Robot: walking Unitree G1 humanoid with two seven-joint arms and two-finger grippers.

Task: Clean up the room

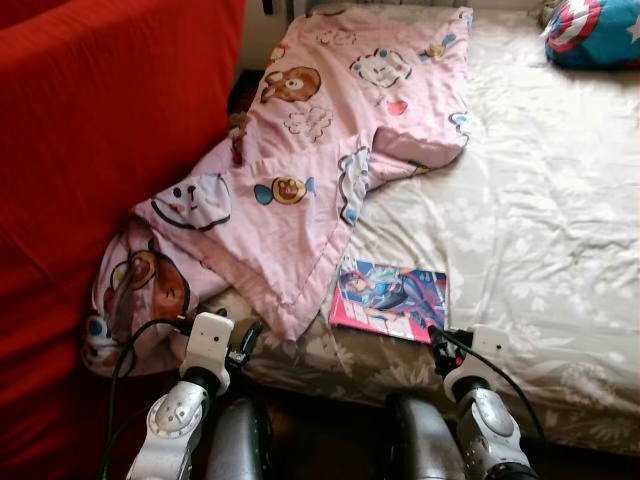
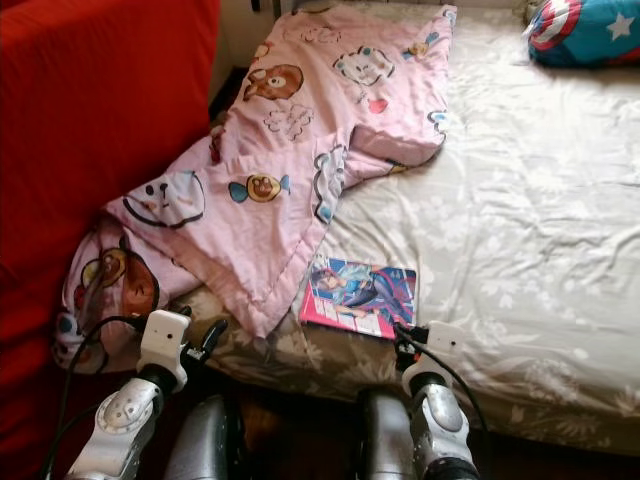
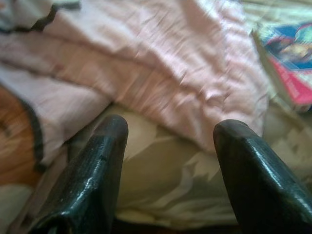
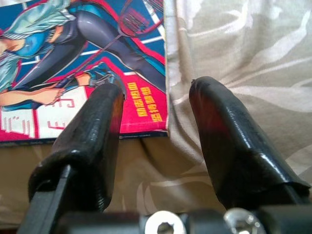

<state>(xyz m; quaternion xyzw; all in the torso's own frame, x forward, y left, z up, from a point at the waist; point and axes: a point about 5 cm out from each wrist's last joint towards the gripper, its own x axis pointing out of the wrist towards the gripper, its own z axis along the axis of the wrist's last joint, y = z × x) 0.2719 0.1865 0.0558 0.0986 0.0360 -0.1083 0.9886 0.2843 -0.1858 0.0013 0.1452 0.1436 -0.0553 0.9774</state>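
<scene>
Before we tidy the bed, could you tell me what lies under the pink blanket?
The pink blanket rests on the floral bedsheet, its lower end draped off the bed's edge. Its hem seems to meet the magazine corner. Anything beneath its folds is covered.

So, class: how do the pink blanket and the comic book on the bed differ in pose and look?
The blanket lies rumpled and spills off the bed's edge by the red sofa; the comic lies flat, wholly on the sheet. The blanket is soft, pale pink with cartoon animals; the comic is stiff, glossy, blue and magenta. Both rest near the bed's front edge, ahead of the open grippers.
</scene>
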